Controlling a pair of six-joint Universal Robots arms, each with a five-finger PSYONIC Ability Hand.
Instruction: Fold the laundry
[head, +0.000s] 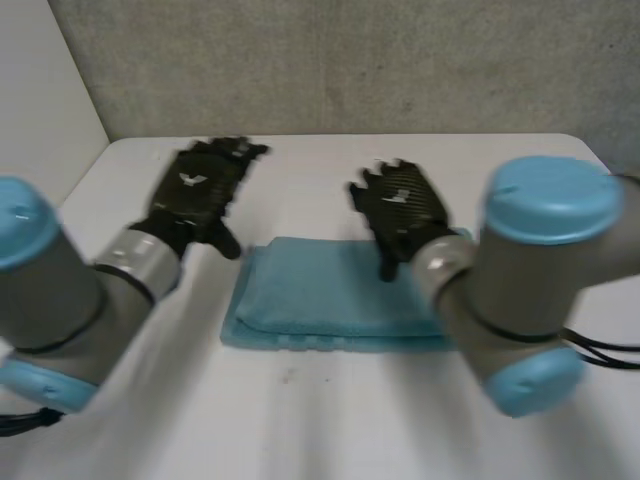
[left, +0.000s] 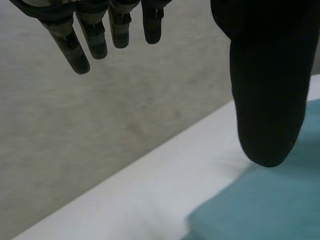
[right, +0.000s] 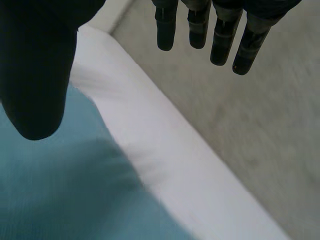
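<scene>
Left robot hand and right robot hand both open, nothing held

They reach forward side by side, well apart, palms down. The left one's fingers hang straight and relaxed with the thumb off to the side, and the right one's fingers and thumb mirror that. Grey arms with blue caps angle in behind each robot hand.

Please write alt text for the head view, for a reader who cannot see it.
A folded light-blue cloth towel lies on the white table. The black left hand is beside its far left corner, the black right hand over its far right part; both open, empty.
</scene>
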